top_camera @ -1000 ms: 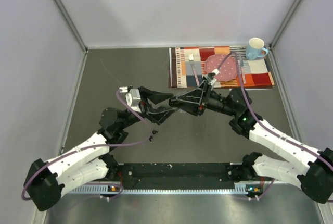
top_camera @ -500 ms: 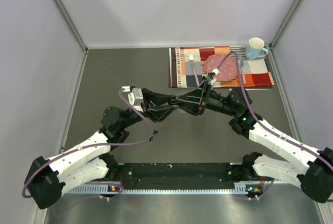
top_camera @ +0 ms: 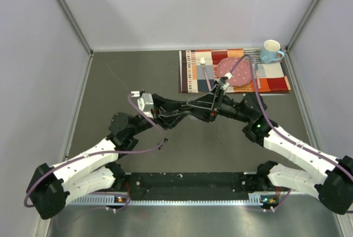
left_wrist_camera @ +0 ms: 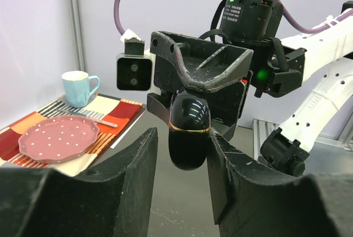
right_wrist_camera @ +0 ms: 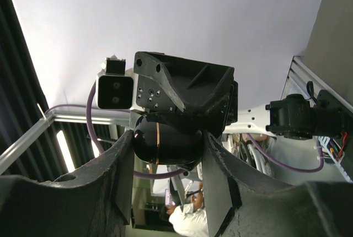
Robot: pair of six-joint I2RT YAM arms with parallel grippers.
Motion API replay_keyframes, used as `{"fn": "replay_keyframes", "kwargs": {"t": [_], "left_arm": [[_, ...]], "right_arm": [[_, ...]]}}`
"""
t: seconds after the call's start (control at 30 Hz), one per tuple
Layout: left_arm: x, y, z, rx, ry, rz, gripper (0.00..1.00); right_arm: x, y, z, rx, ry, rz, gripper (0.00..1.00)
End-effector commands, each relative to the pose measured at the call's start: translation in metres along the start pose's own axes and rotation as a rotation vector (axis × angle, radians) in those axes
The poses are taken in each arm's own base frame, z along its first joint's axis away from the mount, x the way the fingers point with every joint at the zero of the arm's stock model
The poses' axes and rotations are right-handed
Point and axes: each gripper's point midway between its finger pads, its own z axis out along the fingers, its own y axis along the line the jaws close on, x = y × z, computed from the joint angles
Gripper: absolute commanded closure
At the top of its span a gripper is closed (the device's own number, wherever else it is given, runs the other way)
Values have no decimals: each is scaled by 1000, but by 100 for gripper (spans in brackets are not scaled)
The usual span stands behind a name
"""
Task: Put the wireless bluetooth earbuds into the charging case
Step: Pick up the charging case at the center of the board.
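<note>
On the left, the left end effector [left_wrist_camera: 182,140] rises off the dark matte counter [top_camera: 132,71] and brackets one half of the charging case [left_wrist_camera: 188,118], a glossy black plastic egg with a thin gold seam round its middle. One finger touches the shell. On the other side I cannot tell whether a sliver of gap is there, so a firm clamp is unsure.

From the right, the right end effector [right_wrist_camera: 167,149] is clamped end to end across the seam, both fingers pressed to the shell. The case hangs in the air between the two, well above the counter. No earbuds can be made out, and a dark speck [top_camera: 160,147] by the left arm is too small to name.

This looks like prising the lid open. Grip squarely on each side of the seam. Squeeze enough for slick plastic, and swing about the hinge rather than tugging straight.

Far right lie a striped woven mat [top_camera: 193,77], a pink dotted plate [top_camera: 240,74] and a pale blue mug [top_camera: 270,52].
</note>
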Motion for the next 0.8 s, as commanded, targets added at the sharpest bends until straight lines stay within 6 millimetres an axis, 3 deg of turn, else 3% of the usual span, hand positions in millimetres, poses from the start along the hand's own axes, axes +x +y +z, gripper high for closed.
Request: {"fn": "replay_keyframes", "kwargs": {"t": [0.0,0.2,0.5,0.73,0.77], "left_arm": [[-28,-6,9,26,-80,43,56],[-29,-5,9,19,-89,44,65],[-32,-7,9,24,-99,47,55],[-28,-5,9,18,-86,41,69],[-27,-5,9,18,-85,41,76]], "right_arm": [[6,15,0,-51,22,-28,100],[6,12,0,-44,20,-21,100],[4,9,-1,-40,14,-18,100],[5,10,-1,-45,17,-16,100],[5,10,0,-47,16,-17,100]]}}
